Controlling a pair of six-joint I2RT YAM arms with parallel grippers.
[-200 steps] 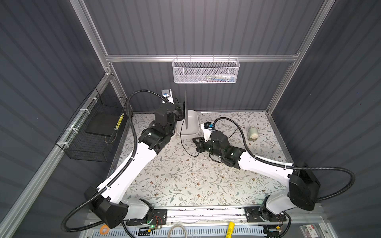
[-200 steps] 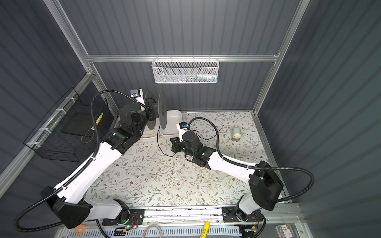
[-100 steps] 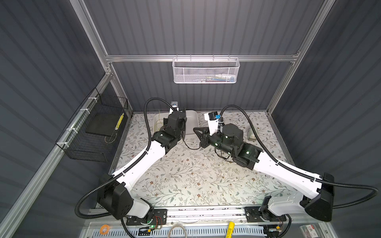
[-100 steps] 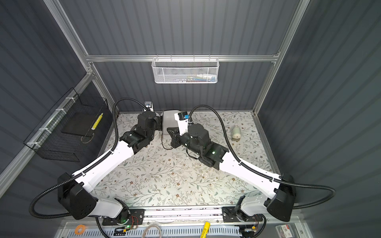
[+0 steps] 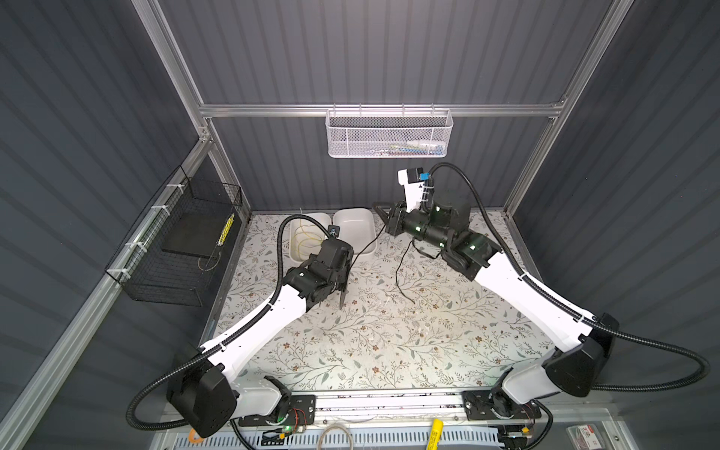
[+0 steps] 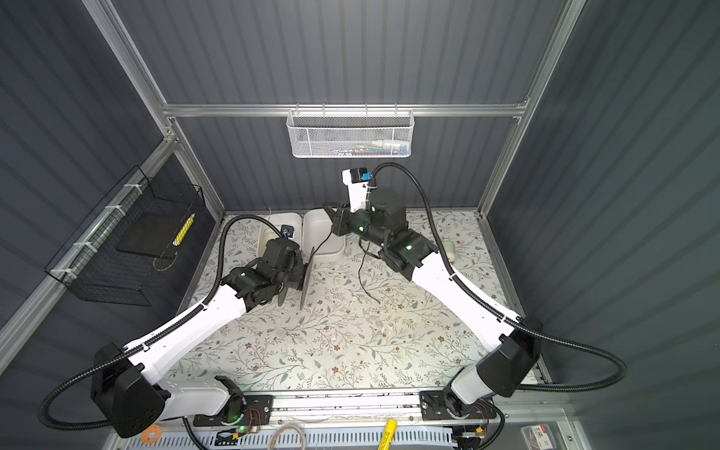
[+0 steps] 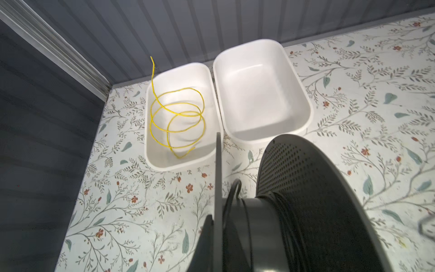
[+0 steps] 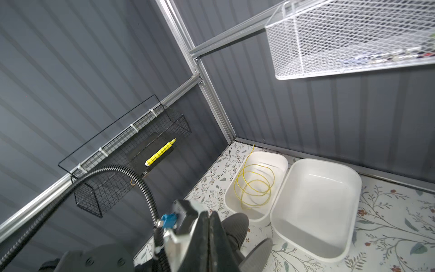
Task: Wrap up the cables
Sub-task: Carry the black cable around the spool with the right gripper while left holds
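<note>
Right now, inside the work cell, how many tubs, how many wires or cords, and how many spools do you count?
Tubs: 2 (corner tub, empty tub)
Wires or cords: 2 (yellow wire, black cord)
Spools: 1 (spool)
Total: 5

The left arm point(image 5: 269, 316) rises from its base at the near left and reaches inward. Its wrist is bent, so the left hand point(image 5: 339, 282) angles downward, closed. The right arm point(image 5: 520, 290) stretches from the near right toward the back wall with its wrist raised. The right hand point(image 5: 381, 212) points leftward, its fingers point(image 8: 215, 232) pressed tightly together.
</note>
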